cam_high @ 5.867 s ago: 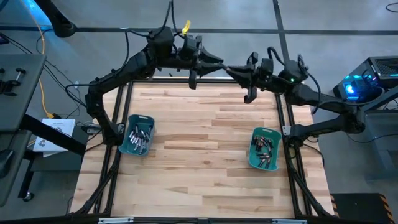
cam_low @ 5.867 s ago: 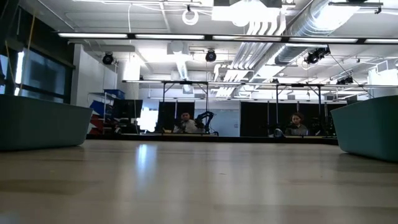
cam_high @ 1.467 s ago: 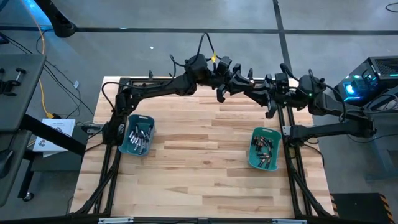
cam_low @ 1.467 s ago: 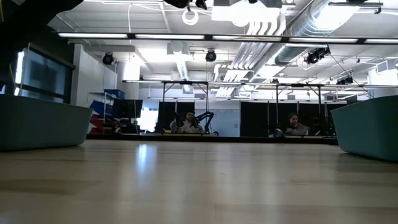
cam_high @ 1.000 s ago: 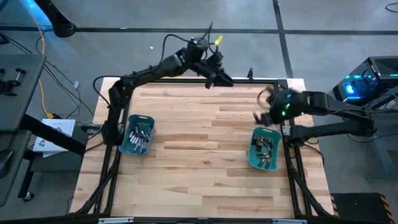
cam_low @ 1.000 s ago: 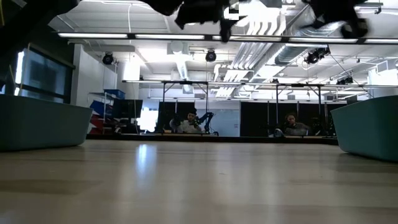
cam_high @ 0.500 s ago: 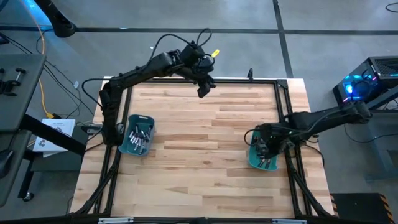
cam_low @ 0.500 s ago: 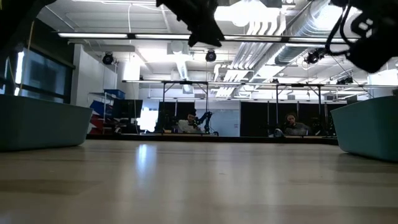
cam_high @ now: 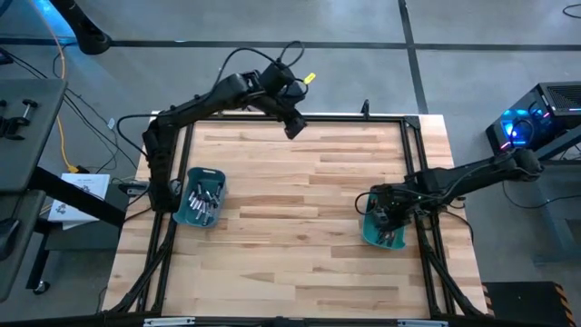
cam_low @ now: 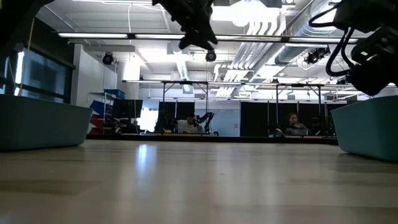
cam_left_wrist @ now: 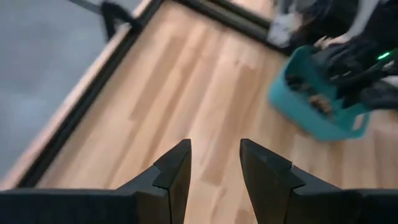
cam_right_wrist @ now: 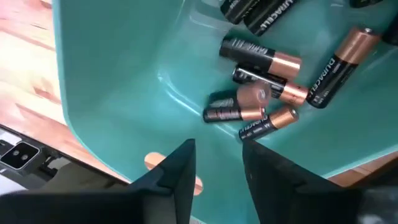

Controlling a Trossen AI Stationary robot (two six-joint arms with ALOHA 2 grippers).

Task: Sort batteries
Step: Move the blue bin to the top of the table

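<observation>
Two teal bins stand on the wooden table. The left bin (cam_high: 201, 196) holds silvery-grey batteries (cam_high: 203, 198). The right bin (cam_high: 370, 234) holds dark batteries with copper-brown ends (cam_right_wrist: 261, 99), which lie on the bin floor (cam_right_wrist: 124, 81). My right gripper (cam_high: 386, 213) is low over the right bin, open, with its fingers pointing down above the batteries (cam_right_wrist: 214, 165). My left gripper (cam_high: 293, 127) hangs high over the table's far edge, open (cam_left_wrist: 214, 162), and holds nothing. In the low view the left gripper (cam_low: 196, 28) is at the top and the right gripper (cam_low: 373, 62) is above the right bin (cam_low: 367, 127).
The bare wooden tabletop (cam_high: 290, 209) lies between the two bins. A black metal frame (cam_high: 345, 115) runs along the table's far edge and sides. The left wrist view shows the right bin (cam_left_wrist: 311, 112) with my right arm (cam_left_wrist: 354, 56) over it. People sit far off in the room (cam_low: 295, 127).
My right gripper has swung from the table's far right part toward the near edge and come down over the right bin. My left gripper has come down and moved a little toward the table's near side and left. The bins and batteries have stayed where they were.
</observation>
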